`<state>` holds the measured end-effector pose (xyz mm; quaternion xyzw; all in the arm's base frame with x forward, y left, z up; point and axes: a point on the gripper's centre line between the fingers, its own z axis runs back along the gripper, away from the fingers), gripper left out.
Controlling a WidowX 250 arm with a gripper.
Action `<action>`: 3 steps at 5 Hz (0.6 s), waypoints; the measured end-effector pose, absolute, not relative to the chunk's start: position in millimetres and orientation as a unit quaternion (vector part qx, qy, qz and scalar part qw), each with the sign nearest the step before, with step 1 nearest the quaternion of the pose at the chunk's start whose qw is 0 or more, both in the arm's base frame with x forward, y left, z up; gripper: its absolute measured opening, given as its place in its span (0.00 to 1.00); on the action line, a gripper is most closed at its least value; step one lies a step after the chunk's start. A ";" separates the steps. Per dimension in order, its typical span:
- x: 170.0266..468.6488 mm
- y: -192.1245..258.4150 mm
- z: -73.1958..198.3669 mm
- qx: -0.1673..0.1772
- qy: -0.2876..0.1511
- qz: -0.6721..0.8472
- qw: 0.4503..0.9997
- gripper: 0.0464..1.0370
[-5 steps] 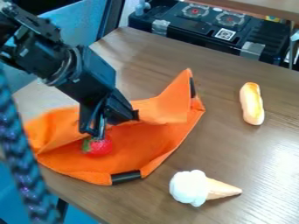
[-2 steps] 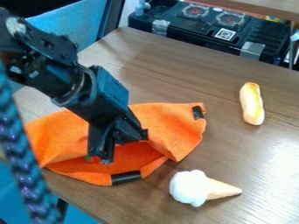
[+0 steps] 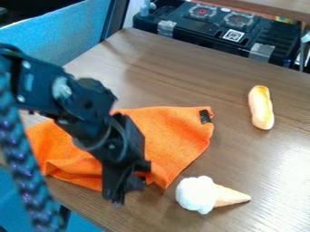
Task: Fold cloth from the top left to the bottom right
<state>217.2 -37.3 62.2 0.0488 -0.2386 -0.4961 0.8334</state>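
View: the camera view, looking down at a slant on the table.
Printed marks: on the black case (image 3: 275, 38) at the top edge, a white square label (image 3: 233, 35) carries a printed pattern code. Two round burner-like designs are on the case beside it.
Tape: one grey piece (image 3: 262, 51) is stuck at the right part of the case and another (image 3: 167, 27) at the left part.
Table edges: the wooden table (image 3: 181, 74) has one edge going from the case down to the left, and another slanting down to the right below the cloth.
Cloth: the orange cloth (image 3: 172, 131) lies at the left of the table, near this lower edge, with creases in its lower left part. A black tab (image 3: 205, 116) is at its upper right corner.
Room: bare wood shows between the cloth and the bread (image 3: 261, 108), and also above the cloth, toward the case.
Ice cream: the toy cone (image 3: 196, 195) lies on its side, near the lower corner of the cloth.
Gripper: the black gripper (image 3: 125, 189) points down at the lower edge of the cloth, in front of it.
Jaws: I cannot tell whether they are open or closed.
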 end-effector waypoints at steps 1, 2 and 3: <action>223.2 -36.2 71.6 0.035 -0.227 -0.486 0.843 0.96; 228.2 -32.5 93.7 -0.005 -0.233 -0.473 0.850 0.96; 226.1 -29.5 131.2 -0.046 -0.259 -0.466 0.845 0.96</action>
